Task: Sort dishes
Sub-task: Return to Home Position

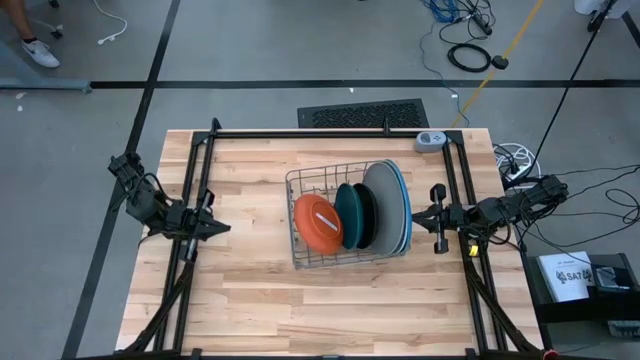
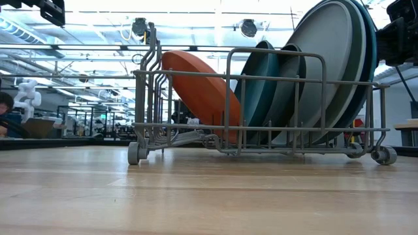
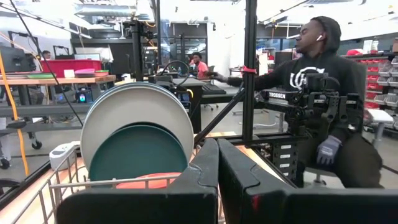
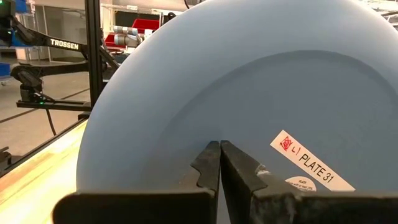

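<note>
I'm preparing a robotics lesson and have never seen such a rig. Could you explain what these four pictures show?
This is a robot with two dark arms at a table. One picture looks straight down, one looks level across the tabletop, and one comes from a camera on each wrist. The left arm and right arm wait at opposite table edges, jaws shut, holding nothing. Between them a wire dish rack holds plates on edge: an orange plate, a dark teal plate, a large grey plate and blue ones. The right wrist camera faces the outermost blue plate.
</note>
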